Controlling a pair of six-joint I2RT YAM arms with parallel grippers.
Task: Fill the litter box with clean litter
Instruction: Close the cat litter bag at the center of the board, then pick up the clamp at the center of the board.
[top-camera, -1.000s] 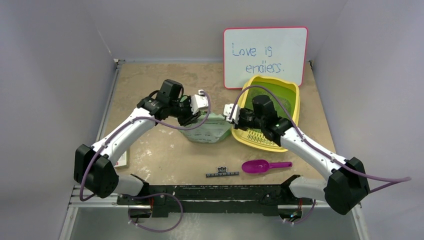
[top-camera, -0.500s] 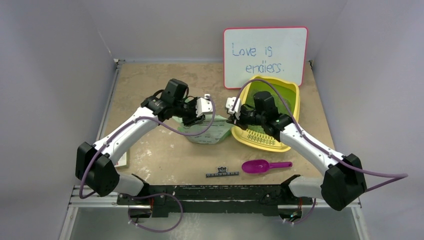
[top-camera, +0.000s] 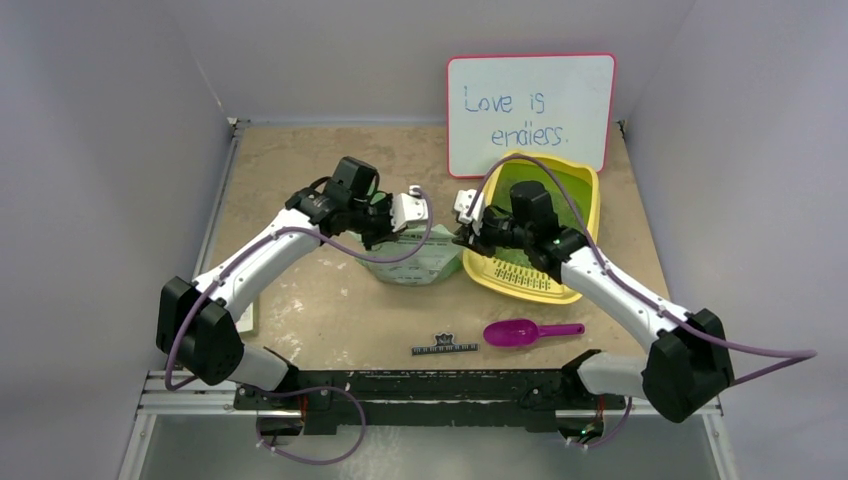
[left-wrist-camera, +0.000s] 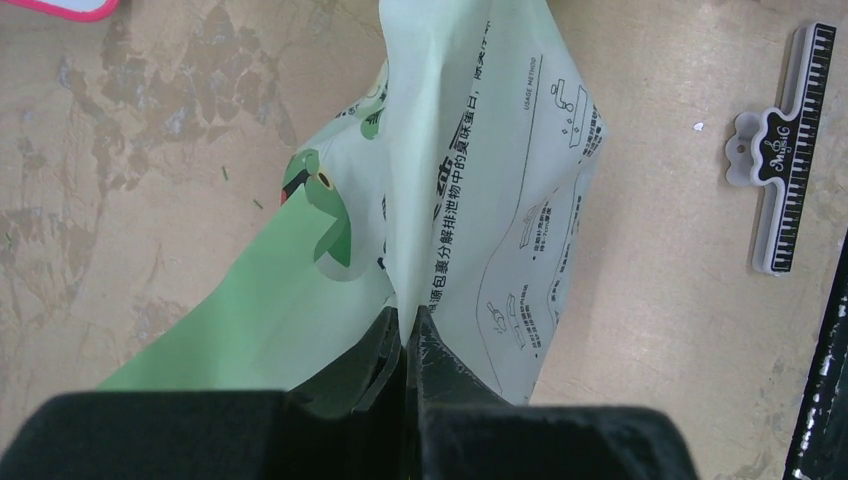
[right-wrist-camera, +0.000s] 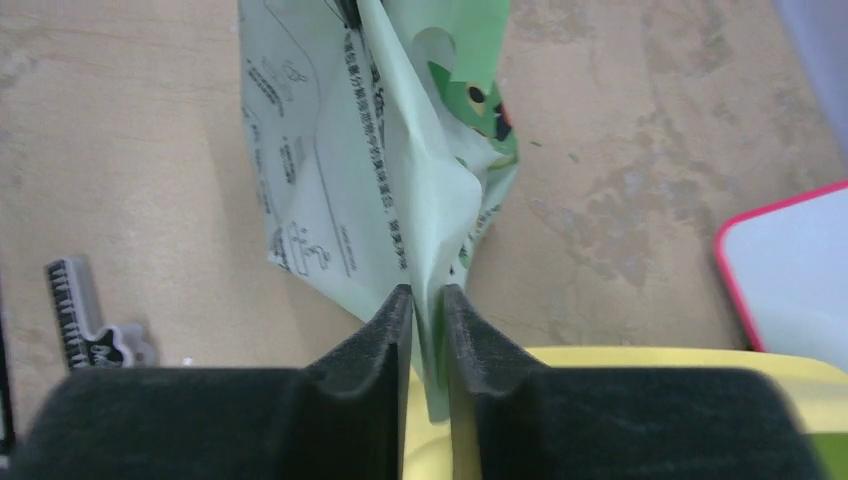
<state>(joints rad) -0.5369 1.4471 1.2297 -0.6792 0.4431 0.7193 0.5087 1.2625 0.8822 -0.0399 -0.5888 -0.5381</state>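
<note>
We pinch the pale green printed plastic bag (left-wrist-camera: 470, 180) by its top edge, left hand (left-wrist-camera: 410, 330) and right hand (right-wrist-camera: 425, 300) both pressed on film, just beside the shallow yellow plastic litter box (top-camera: 520, 275) holding fine green granular litter (top-camera: 570, 185). The bag looks thin, slippery and probably bottom-heavy, so we grip the seam.

I work over a worn tan tabletop (top-camera: 330, 300), mottled with pale scuffs and stains, and plain grey-lilac walls (top-camera: 100, 150) close me in on the left, the right and behind. A white board (top-camera: 530, 110) with a red frame stands against the rear one, with "Love is endless." handwritten on it in blue. The light falls soft and even, and a dark metal rail (top-camera: 430, 385) runs along my near edge.
</note>
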